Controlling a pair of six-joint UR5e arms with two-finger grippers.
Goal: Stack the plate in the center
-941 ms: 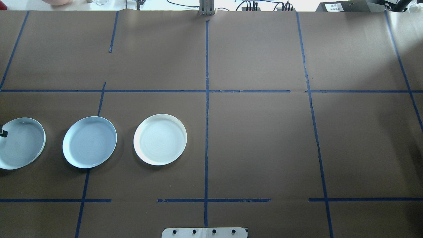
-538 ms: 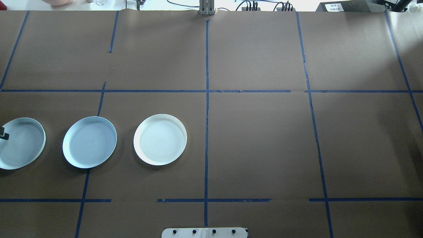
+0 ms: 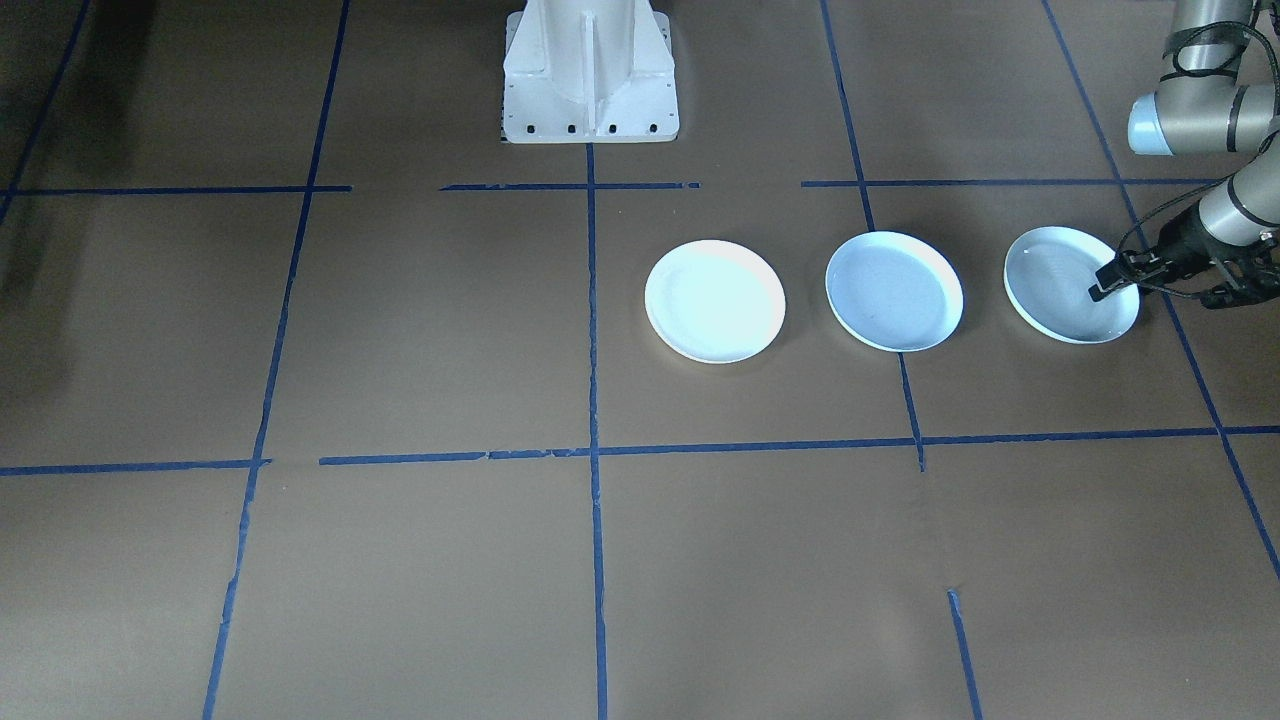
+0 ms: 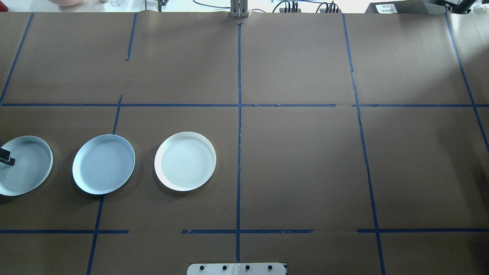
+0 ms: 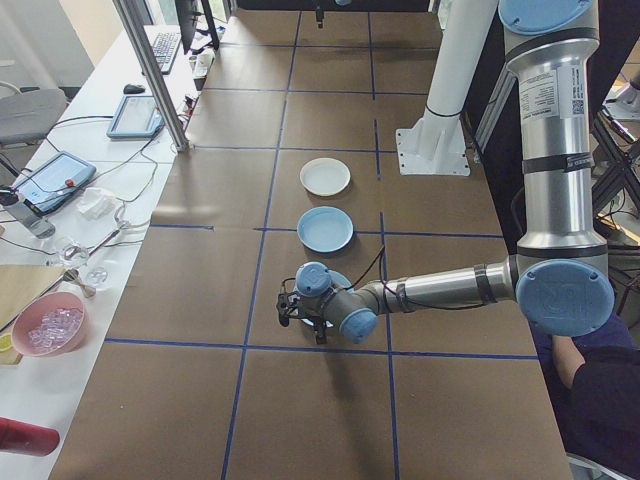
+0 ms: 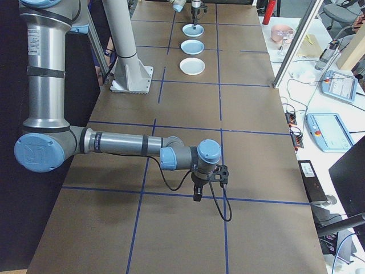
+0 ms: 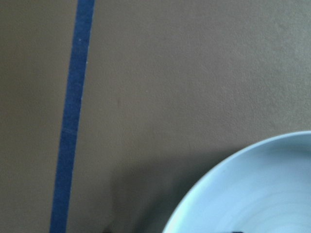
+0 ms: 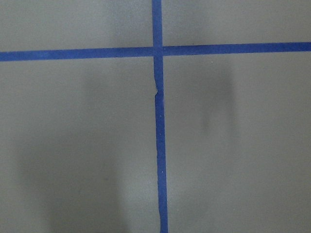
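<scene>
Three plates lie in a row on the brown table. The middle one is the center plate [image 4: 104, 164] [image 3: 893, 291], pale blue-grey with a whitish rim. A brighter white plate [image 4: 185, 161] [image 3: 714, 300] lies toward the table's middle. The ringed pale plate [image 4: 26, 168] [image 3: 1060, 285] lies at the outer end. My left gripper [image 3: 1110, 285] hangs low over that outer plate's rim and looks open; one dark finger [image 4: 7, 156] shows inside the plate. In the left wrist view that plate's rim [image 7: 233, 165] and part of its inside show. My right gripper [image 6: 197, 197] is far off over bare table; I cannot tell its state.
Blue tape lines [image 4: 238, 114] grid the table. The white robot base [image 3: 590, 75] stands at the near edge. A bench with tablets and a pink bowl [image 5: 45, 325] runs beyond the far edge. A person's sleeve [image 5: 600, 390] shows by the left arm's base.
The left gripper's finger has crept slightly further in over the outer plate. The three plates have not moved.
</scene>
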